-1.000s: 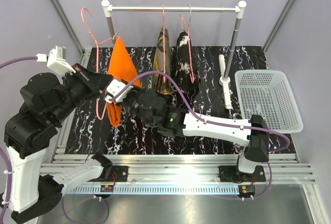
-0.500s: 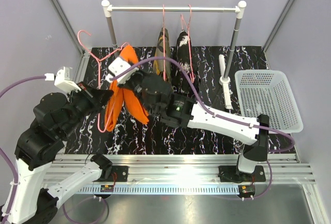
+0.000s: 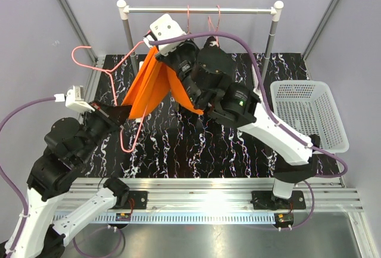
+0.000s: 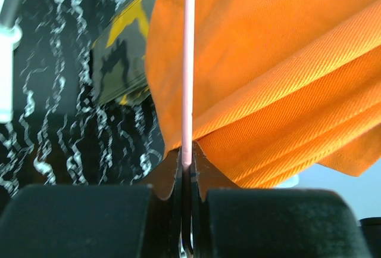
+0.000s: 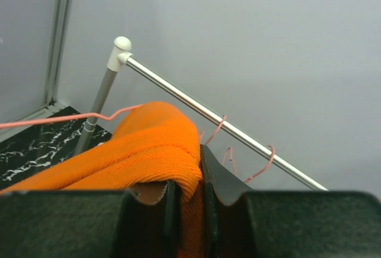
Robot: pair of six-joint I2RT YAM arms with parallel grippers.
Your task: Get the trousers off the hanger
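Note:
The orange trousers (image 3: 152,85) hang spread between my two grippers, above the black marbled mat (image 3: 178,145). My right gripper (image 3: 156,55) is raised near the rail and shut on the trousers' top fold (image 5: 161,145). My left gripper (image 3: 124,114) is shut on the wire of the pink hanger (image 3: 110,73); the wire (image 4: 188,61) runs up in front of the orange cloth (image 4: 268,91). The camouflage trousers (image 4: 122,55) show behind it. In the top view the right arm hides the camouflage pair and the black-and-white pair.
The clothes rail (image 3: 238,11) stands at the back on two posts, with two pink hanger hooks (image 5: 217,128) on it. A white mesh basket (image 3: 309,115) sits at the right. Grey walls close in left, right and back.
My right gripper has lifted the orange trousers up and back toward the rail. My left gripper has pulled the pink hanger lower, and the cloth now stretches between them.

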